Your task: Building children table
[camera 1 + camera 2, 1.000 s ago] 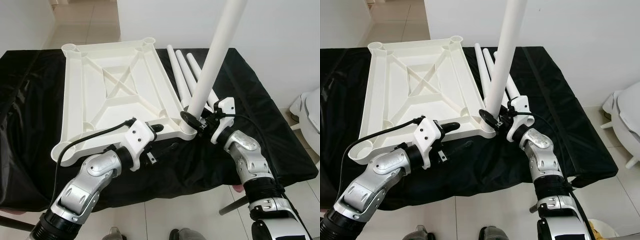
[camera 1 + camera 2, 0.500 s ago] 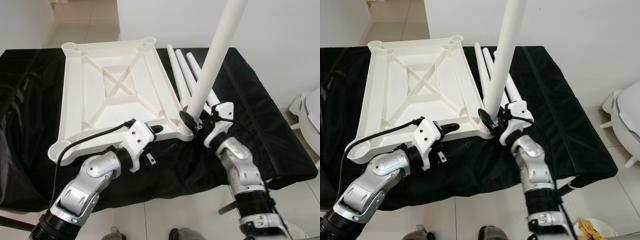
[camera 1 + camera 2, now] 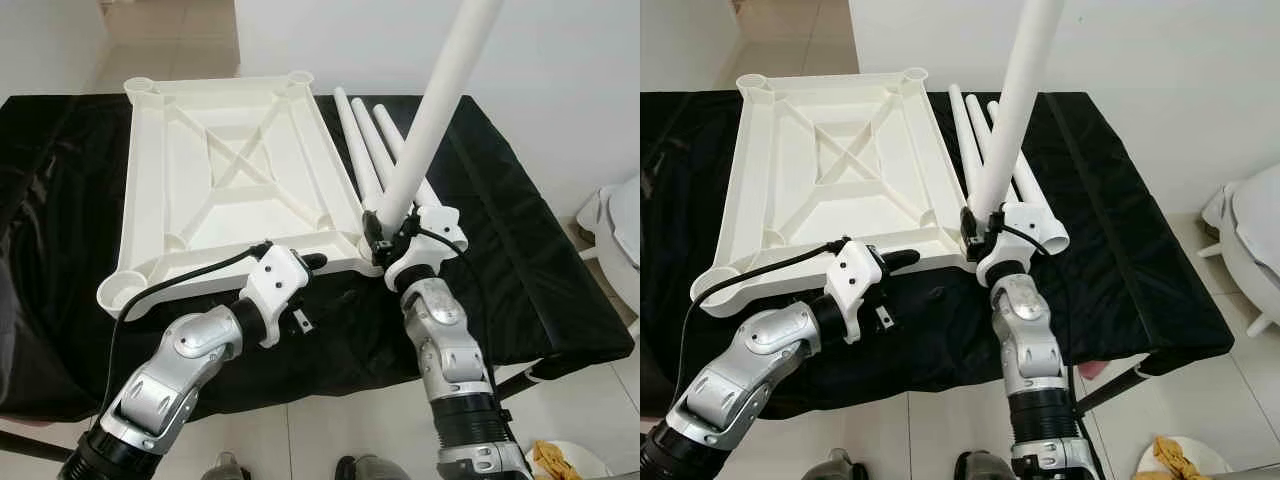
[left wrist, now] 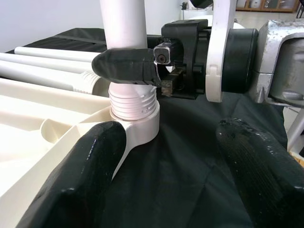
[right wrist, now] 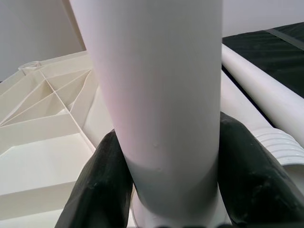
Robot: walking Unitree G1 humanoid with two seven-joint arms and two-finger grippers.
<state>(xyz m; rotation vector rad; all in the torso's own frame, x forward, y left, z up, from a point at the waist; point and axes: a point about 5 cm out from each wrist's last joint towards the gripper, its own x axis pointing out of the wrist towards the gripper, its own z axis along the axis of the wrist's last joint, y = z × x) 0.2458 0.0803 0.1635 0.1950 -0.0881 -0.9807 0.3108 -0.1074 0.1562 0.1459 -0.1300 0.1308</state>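
Eye views: the top (image 3: 225,180) lies underside-up on the desk (image 3: 520,250); the right gripper (image 3: 385,238) pinches the leg (image 3: 430,110) standing in its near right corner socket. 3 more legs (image 3: 365,150) lie beside.

Left wrist view: the left gripper (image 4: 175,166), spread, holds nothing; threads show above the socket (image 4: 140,130).

Right wrist view: fingers (image 5: 107,185) hug the leg. It looks light, stiff, slick: grip low.

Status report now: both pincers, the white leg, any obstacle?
Right pincer shut on upright white plastic leg, threads at tabletop corner socket. Left pincer open near that corner. No obstacle seen.
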